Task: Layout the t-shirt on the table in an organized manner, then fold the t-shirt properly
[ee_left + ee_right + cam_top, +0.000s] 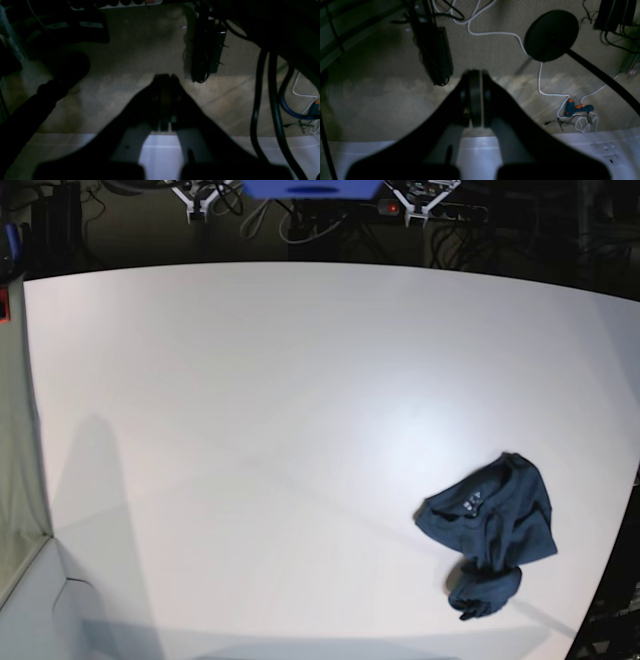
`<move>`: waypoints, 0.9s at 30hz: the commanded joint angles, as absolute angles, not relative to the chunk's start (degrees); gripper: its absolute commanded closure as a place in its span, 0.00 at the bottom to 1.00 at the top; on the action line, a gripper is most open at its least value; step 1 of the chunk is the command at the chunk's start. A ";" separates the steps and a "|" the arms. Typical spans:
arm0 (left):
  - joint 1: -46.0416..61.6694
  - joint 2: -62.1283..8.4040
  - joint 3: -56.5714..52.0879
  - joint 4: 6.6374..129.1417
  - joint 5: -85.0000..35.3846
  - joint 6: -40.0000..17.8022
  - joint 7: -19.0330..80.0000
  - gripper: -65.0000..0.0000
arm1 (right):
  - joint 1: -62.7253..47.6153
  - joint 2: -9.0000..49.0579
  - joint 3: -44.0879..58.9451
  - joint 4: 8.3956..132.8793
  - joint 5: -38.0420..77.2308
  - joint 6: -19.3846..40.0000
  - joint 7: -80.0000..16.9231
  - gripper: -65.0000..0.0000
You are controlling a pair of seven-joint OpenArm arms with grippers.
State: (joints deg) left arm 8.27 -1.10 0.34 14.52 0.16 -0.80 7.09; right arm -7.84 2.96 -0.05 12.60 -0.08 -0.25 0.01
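Large white table (250, 430), matte and smooth, filling almost the whole base view, far edge curved. Bare across most of its surface, with faint grey shadows near the front left corner.

Dark navy t-shirt (490, 530) crumpled in a heap on the table, toward the right front part of the tabletop in the base view, close to the table's right edge. Not spread out: bunched and folded over itself, a twisted lump of cloth trailing from its near side. Small white label print visible on the upper left of the heap. No arm or gripper anywhere near the t-shirt in the base view.

Beyond the table's far edge: dark clutter and cables, hard to make out.

Left gripper (165, 76) seen from the left wrist, hanging over beige carpet floor (140, 75) past the table edge, a pale strip of table at the bottom of that view. Fingers pressed together, nothing between them. Black cables (260, 100) to the right of it.

Right gripper (475, 72) likewise over carpet past the table edge, fingers closed against each other, empty. On the floor to its right, a round black stand base (551, 35), a white cord (540, 82), and a small blue and orange glue gun (577, 108).
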 commanded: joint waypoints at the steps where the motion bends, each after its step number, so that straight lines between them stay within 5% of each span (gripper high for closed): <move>1: 8.66 -1.19 0.40 14.73 0.31 -0.22 7.08 1.00 | -8.22 2.95 0.04 12.79 -0.31 0.31 0.31 1.00; 10: 9.45 -1.27 0.40 14.90 0.04 -0.22 7.08 1.00 | -9.01 2.95 0.04 12.97 -0.31 0.31 0.31 1.00; 15: 12.70 -1.36 0.13 18.07 0.04 -0.22 6.99 1.00 | -15.52 3.12 0.04 23.08 -0.31 0.40 0.31 1.00; 27: 36.53 -4.88 0.04 57.27 -0.04 -0.22 7.34 1.00 | -38.20 5.85 0.57 58.95 -0.04 4.53 -0.22 1.00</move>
